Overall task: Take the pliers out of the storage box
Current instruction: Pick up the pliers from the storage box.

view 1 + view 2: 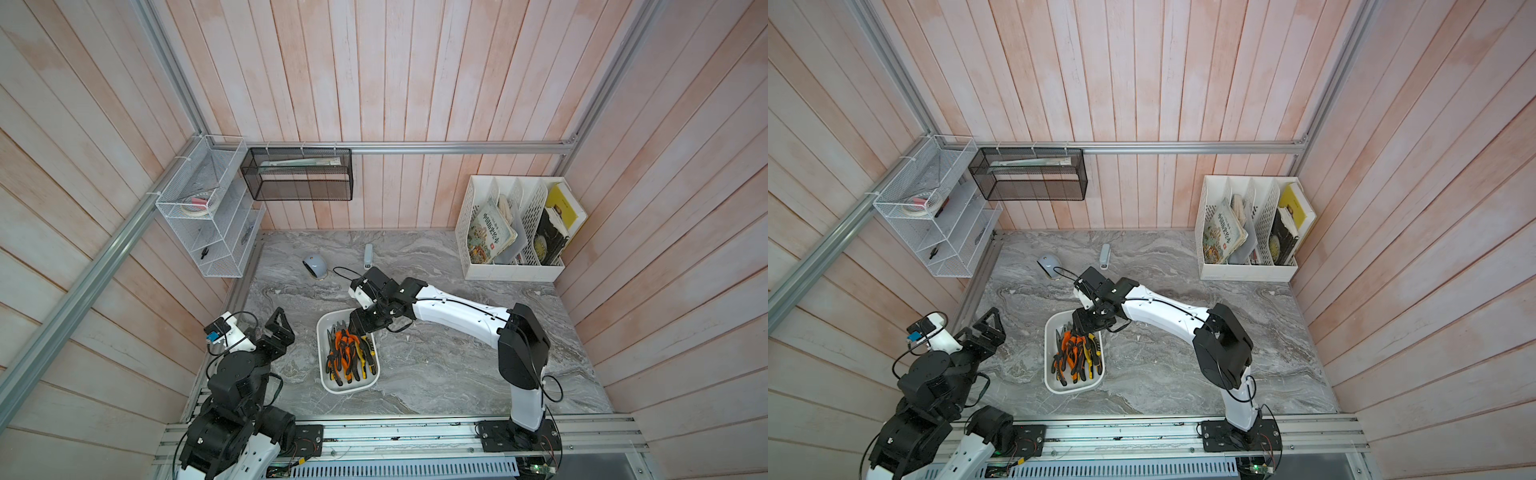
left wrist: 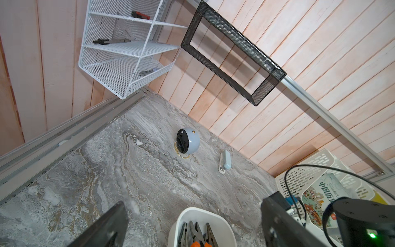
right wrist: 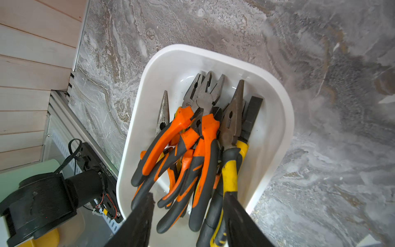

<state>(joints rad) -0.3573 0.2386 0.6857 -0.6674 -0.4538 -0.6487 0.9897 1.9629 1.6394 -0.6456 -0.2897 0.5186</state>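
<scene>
Firstly, on a grey marbled tabletop [image 1: 436,374] enclosed by pale plank walls [image 1: 415,83] the storage box [image 1: 332,384] is placed, with the pliers [image 1: 348,357] heaped inside. The right gripper [image 3: 189,198] is held above the box with jaws apart and handles between them, though contact cannot be judged, while the left gripper [image 2: 192,205] is spread wide and empty beside the box. Lower pliers are covered by upper ones and cannot be counted.

In a top view my right hand [image 1: 356,331] partly hides the far end of the shallow white plastic storage box [image 1: 321,357] and some noses of the orange-handled steel pliers [image 1: 347,353].
</scene>
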